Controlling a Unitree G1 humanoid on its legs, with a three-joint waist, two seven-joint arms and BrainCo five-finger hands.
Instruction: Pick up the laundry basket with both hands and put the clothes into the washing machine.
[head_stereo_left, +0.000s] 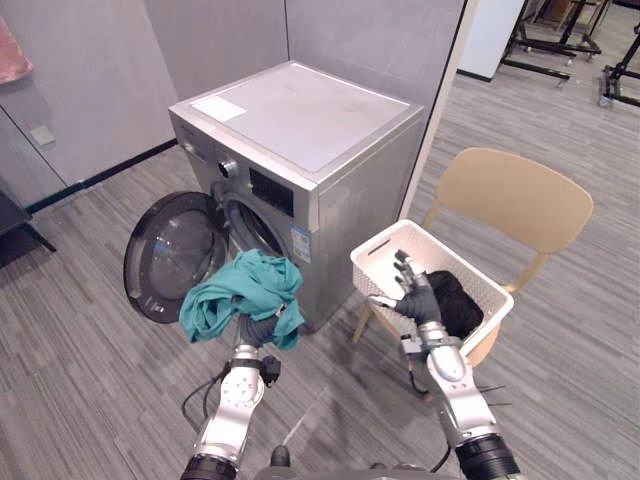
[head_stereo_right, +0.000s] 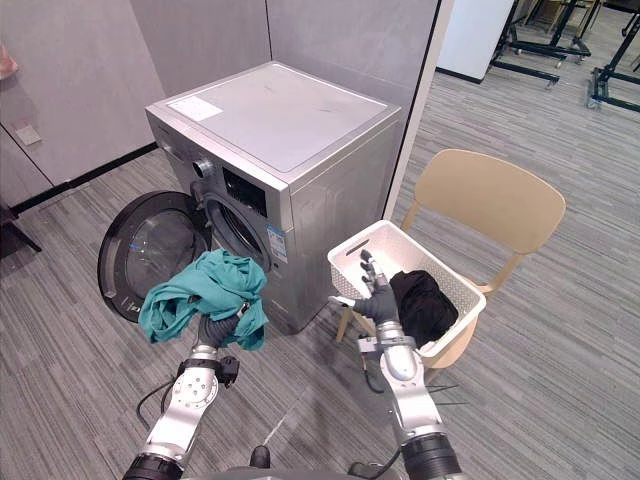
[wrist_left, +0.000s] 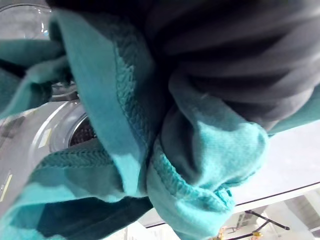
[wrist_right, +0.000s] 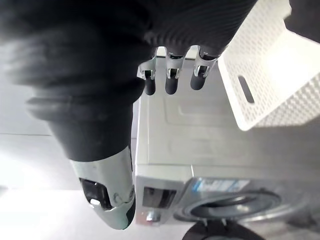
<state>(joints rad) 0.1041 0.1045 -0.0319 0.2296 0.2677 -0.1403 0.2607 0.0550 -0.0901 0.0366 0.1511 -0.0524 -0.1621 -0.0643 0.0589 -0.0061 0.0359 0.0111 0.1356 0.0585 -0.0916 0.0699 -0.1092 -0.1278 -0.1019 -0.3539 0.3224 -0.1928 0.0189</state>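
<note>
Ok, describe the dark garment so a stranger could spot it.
Right of the washing machine stands a tan chair with a white basket on its seat. The garment lies inside it, black, unlike the teal one by the machine's door.

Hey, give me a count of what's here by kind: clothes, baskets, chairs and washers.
Clothes: 2, the teal garment and the black garment
Baskets: 1, the laundry basket
Chairs: 1, the chair
Washers: 1, the washing machine
Total: 5
</note>
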